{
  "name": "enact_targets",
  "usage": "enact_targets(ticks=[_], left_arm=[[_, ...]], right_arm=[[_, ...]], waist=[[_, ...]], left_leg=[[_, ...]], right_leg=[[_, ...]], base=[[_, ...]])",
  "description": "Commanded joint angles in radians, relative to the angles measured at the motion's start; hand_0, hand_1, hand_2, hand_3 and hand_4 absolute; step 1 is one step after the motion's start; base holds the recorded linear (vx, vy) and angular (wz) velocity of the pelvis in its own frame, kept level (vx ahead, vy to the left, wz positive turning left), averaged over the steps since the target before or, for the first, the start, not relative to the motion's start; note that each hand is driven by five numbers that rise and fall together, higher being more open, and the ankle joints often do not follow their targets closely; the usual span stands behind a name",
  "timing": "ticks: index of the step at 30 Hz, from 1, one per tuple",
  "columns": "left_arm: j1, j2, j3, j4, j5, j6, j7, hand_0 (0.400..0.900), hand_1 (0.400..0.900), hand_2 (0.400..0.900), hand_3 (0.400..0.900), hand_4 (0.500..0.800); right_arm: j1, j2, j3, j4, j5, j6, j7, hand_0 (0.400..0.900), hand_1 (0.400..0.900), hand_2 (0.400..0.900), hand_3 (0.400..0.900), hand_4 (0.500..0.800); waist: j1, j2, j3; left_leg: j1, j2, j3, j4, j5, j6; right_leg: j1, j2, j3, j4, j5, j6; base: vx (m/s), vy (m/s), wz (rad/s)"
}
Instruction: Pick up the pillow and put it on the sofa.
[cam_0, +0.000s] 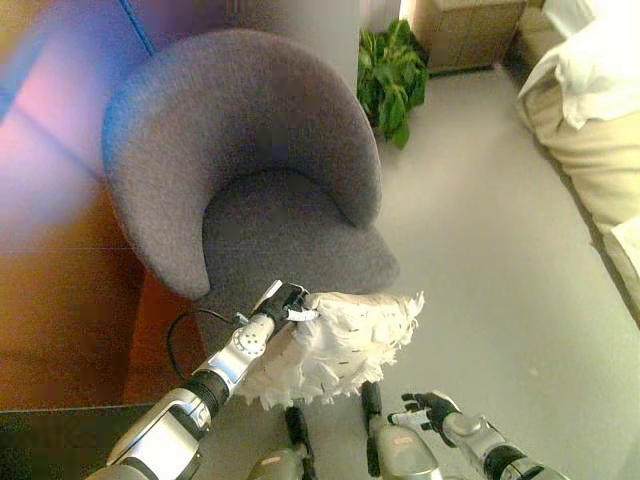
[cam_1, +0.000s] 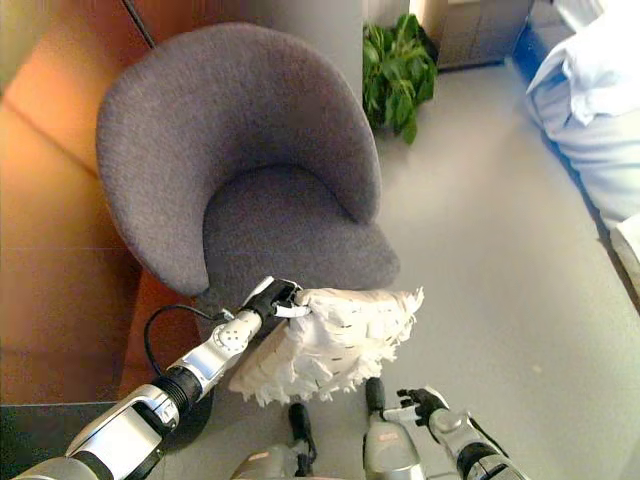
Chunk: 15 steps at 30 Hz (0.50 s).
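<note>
A white feathery pillow (cam_0: 345, 345) hangs just in front of the grey round armchair (cam_0: 250, 180), at the front edge of its seat. My left hand (cam_0: 290, 303) is shut on the pillow's upper left edge and holds it off the floor. My right hand (cam_0: 432, 409) shows low at the bottom right, below and to the right of the pillow, apart from it, with its fingers spread and nothing in it.
A green potted plant (cam_0: 392, 75) stands behind the chair on the right. A bed with pale bedding (cam_0: 590, 110) fills the right edge. A wooden wall (cam_0: 50, 250) runs along the left. Grey floor (cam_0: 480, 250) lies open to the chair's right.
</note>
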Motion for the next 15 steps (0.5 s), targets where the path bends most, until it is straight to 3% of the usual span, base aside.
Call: enact_targets(ticks=[1,9,15], left_arm=[[-0.138,0.065,0.092,-0.167,-0.082,-0.063,0.035,0.400,0.400,0.400,0.400,0.500],[-0.226,0.143,0.160,-0.281,-0.208,0.037,0.054,0.400,0.400,0.400,0.400,0.500],[-0.303,0.234,0.230,-0.337,-0.294,0.104,0.088,0.400,0.400,0.400,0.400,0.500]], right_arm=[[0.079,-0.006,0.037,0.047,-0.058,0.006,0.023,0.900,0.900,0.900,0.900,0.800],[0.080,-0.014,0.039,0.061,-0.067,0.024,0.054,0.900,0.900,0.900,0.900,0.800],[0.102,-0.022,0.029,0.070,-0.074,0.033,0.070,0.900,0.900,0.900,0.900,0.800]], waist=[[0.036,-0.042,-0.146],[0.048,-0.034,-0.194],[0.048,-0.028,-0.218]], left_leg=[[-0.018,0.000,-0.037,0.115,-0.124,-0.019],[0.015,-0.007,-0.054,0.097,-0.128,-0.016],[0.030,-0.014,-0.063,0.093,-0.132,-0.013]], right_leg=[[0.026,-0.068,0.016,0.118,-0.169,0.102],[0.064,-0.066,0.002,0.113,-0.184,0.101],[0.082,-0.064,-0.001,0.109,-0.191,0.099]], base=[[0.09,0.010,0.07],[0.07,0.006,0.05],[0.06,0.004,0.02]])
